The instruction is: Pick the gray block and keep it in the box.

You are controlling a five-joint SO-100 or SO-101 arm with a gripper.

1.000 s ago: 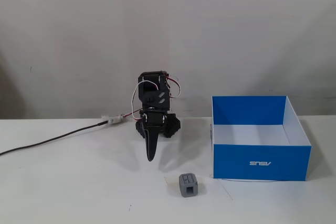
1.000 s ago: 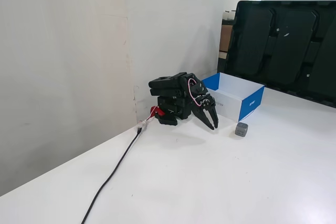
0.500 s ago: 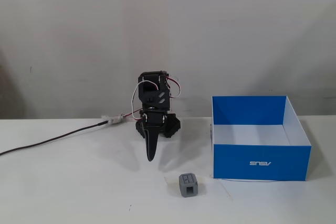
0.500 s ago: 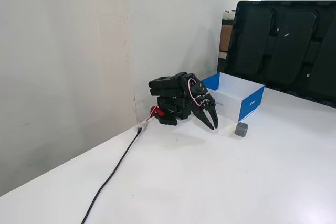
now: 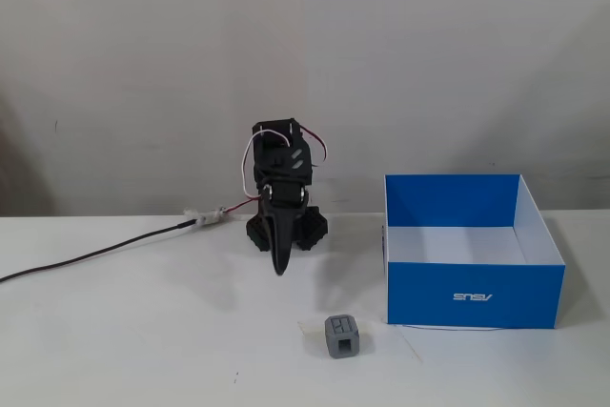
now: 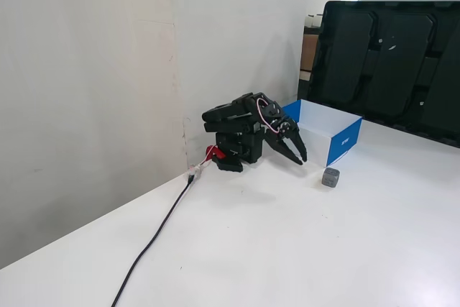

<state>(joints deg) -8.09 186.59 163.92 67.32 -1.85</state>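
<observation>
The gray block (image 5: 341, 335) sits on the white table, just off the front left corner of the blue box (image 5: 475, 293) in a fixed view. The box is open and white inside, and nothing shows in it. The black arm is folded over its base at the back. Its gripper (image 5: 279, 269) points down at the table, shut and empty, behind the block and a little to its left. In the other fixed view the gripper (image 6: 300, 159) hangs left of the block (image 6: 330, 177), with the box (image 6: 343, 141) behind.
A black cable (image 5: 95, 254) runs from the arm's base to the left across the table. A wall stands close behind the arm. A large dark panel (image 6: 388, 62) stands behind the box in a fixed view.
</observation>
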